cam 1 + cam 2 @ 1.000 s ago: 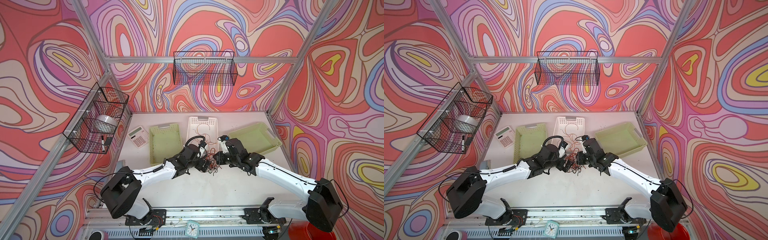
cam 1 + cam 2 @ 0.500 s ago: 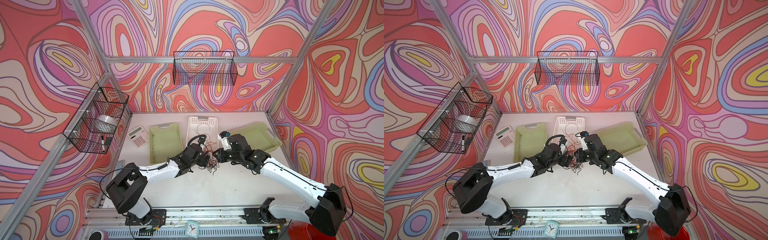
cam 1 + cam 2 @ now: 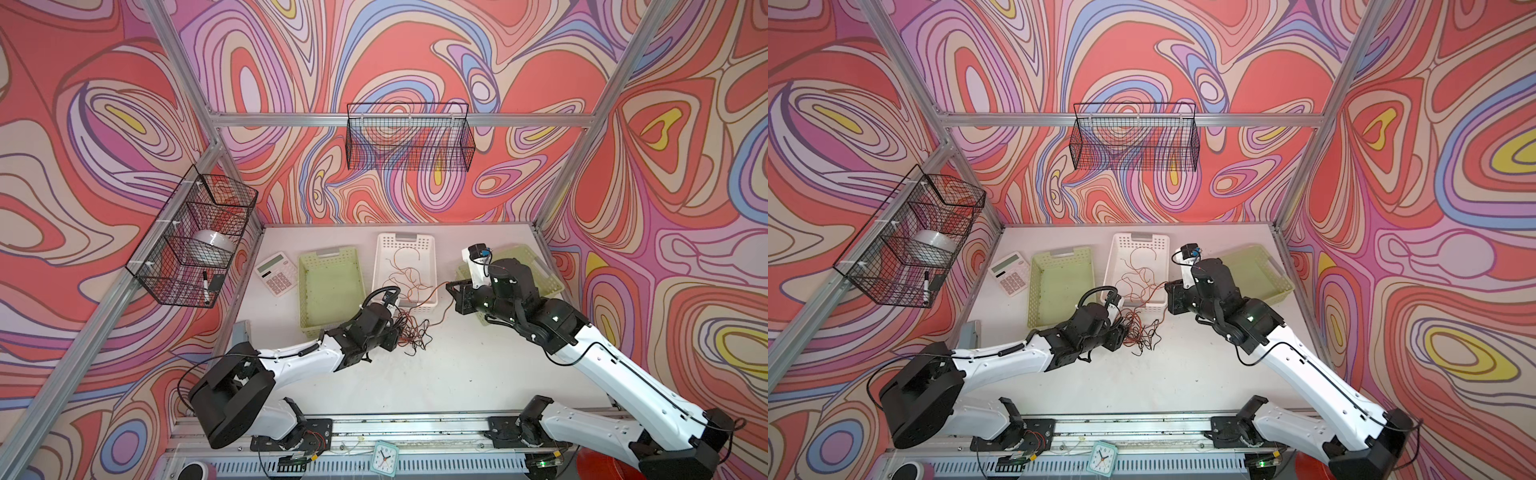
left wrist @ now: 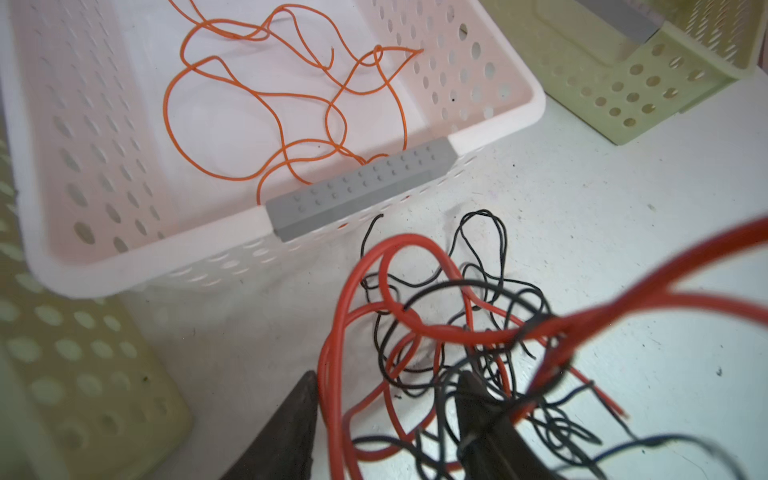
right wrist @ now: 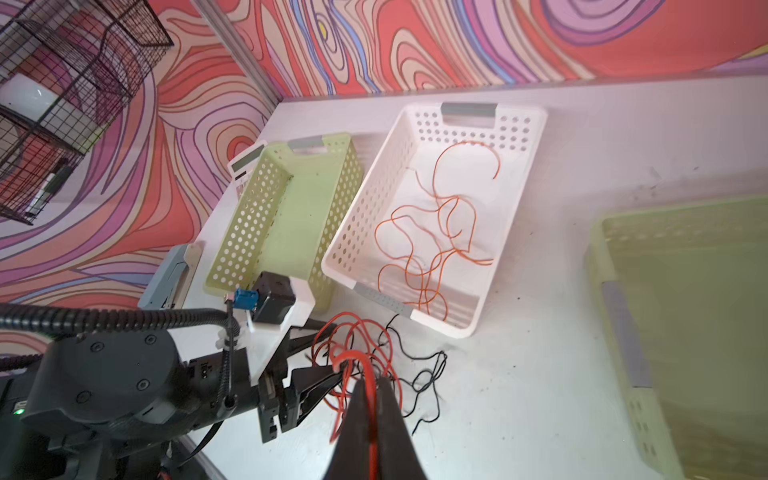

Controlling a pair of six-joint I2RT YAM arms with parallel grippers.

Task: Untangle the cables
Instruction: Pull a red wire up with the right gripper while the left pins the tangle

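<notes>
A white basket (image 3: pixel 381 266) stands on the table (image 3: pixel 436 374) between a green basket (image 3: pixel 330 286), which has a calculator (image 3: pixel 276 273) beside it, and a second green basket (image 3: pixel 1262 274). A wire rack (image 3: pixel 195 237) on the side wall holds a white round object (image 3: pixel 214 243) and a marker (image 3: pixel 205 286); a second wire rack (image 3: pixel 409 137) hangs on the back wall, and a clock (image 3: pixel 384 457) sits at the front edge

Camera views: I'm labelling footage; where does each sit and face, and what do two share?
Top views: high over the front, looking down at the table; both arms show.
Left wrist: on the left arm, faces tangled cables and white basket; left gripper shows.
Right wrist: faces that basket; right gripper, pinching a red cable, and left arm show.
Shared: basket, cables.
</notes>
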